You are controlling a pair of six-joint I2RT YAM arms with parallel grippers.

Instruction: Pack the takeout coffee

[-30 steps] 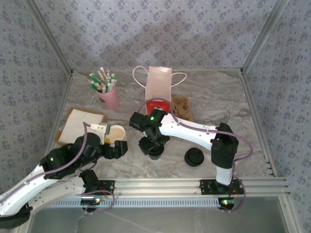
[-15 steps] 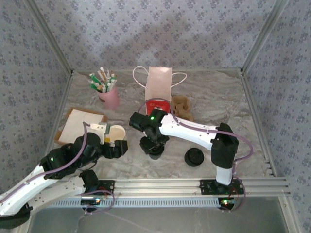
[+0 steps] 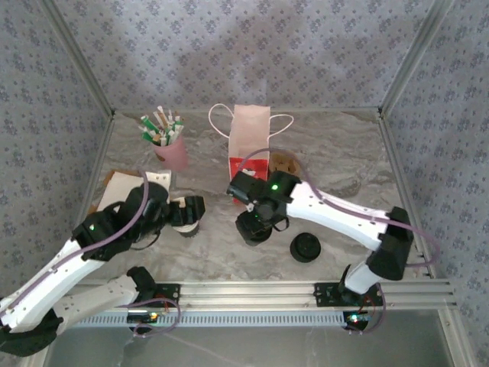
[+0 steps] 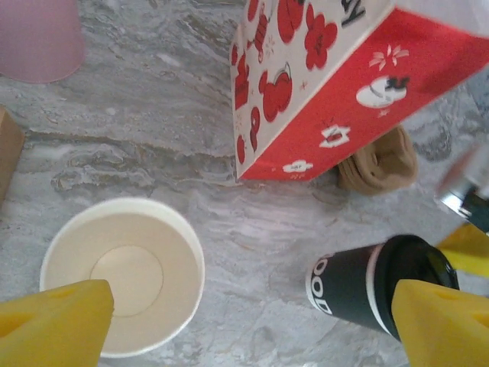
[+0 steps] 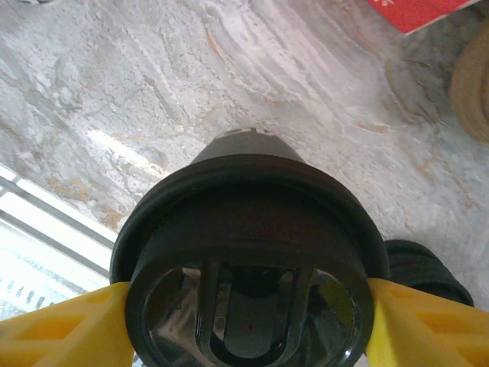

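Three cups: one lidless white cup (image 4: 122,275), one dark cup (image 5: 248,252) with its black lid on, and one pink cup (image 3: 172,155). One bag (image 3: 250,141). One loose lid (image 3: 305,247) lies on the table.

The left gripper (image 4: 252,306) gapes wide, and the white cup stands on the table by its left finger, near the bag. The right gripper (image 5: 248,306) is clamped on the dark cup's lid.

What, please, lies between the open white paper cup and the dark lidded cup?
That stretch is bare marbled tabletop: nothing stands between the white cup and the dark lidded cup, as the left wrist view shows.
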